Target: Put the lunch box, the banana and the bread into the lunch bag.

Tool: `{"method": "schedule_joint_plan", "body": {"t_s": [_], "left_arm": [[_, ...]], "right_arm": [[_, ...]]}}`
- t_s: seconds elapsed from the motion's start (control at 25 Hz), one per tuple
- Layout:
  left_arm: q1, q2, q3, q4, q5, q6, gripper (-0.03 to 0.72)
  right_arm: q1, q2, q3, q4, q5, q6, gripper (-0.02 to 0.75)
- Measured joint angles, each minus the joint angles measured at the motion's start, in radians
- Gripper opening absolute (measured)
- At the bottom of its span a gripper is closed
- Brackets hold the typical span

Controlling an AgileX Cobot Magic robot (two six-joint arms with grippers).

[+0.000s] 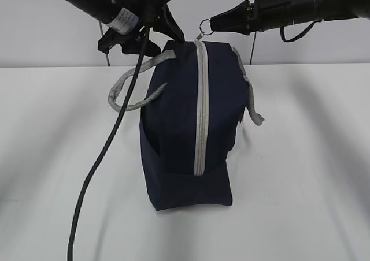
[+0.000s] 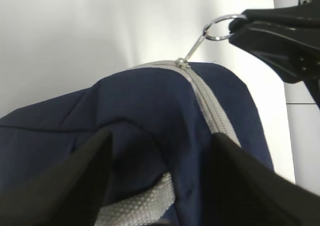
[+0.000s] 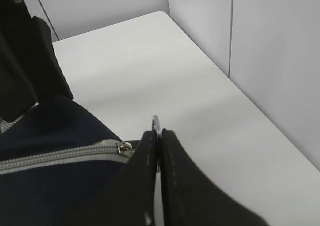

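Here, the right gripper (image 1: 213, 23), pressed together on the ring pull (image 1: 204, 25) at the far end of the shut lunch bag (image 1: 188, 122) standing mid-table, could lose that thin ring if the spread left gripper (image 1: 151, 24), straddling the bag's far corner, fails to brace the fabric.

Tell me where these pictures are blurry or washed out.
Left wrist view: left gripper fingers are dark close-up blur; the table glares white. Right wrist view: right gripper is soft, shut on the ring pull. Exterior view: evenly lit, lunch bag sharp.
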Motion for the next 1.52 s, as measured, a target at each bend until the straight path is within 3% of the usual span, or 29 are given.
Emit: {"method": "schedule_joint_plan", "body": {"t_s": [0.28, 0.6, 1.2, 1.52], "left_arm": [[0.000, 0.008, 0.000, 0.020, -0.001, -0.001, 0.293], [-0.001, 0.010, 0.000, 0.025, -0.022, -0.003, 0.027], [-0.003, 0.012, 0.000, -0.005, -0.044, 0.060, 0.015], [-0.003, 0.012, 0.000, -0.005, -0.044, 0.111, 0.013]], "right_arm": [[0.000, 0.000, 0.000, 0.000, 0.000, 0.000, 0.000], [0.000, 0.000, 0.000, -0.002, 0.000, 0.000, 0.000], [0.000, 0.049, -0.002, -0.036, 0.002, -0.147, 0.000], [0.000, 0.088, -0.002, 0.107, 0.004, -0.172, 0.000]]}}
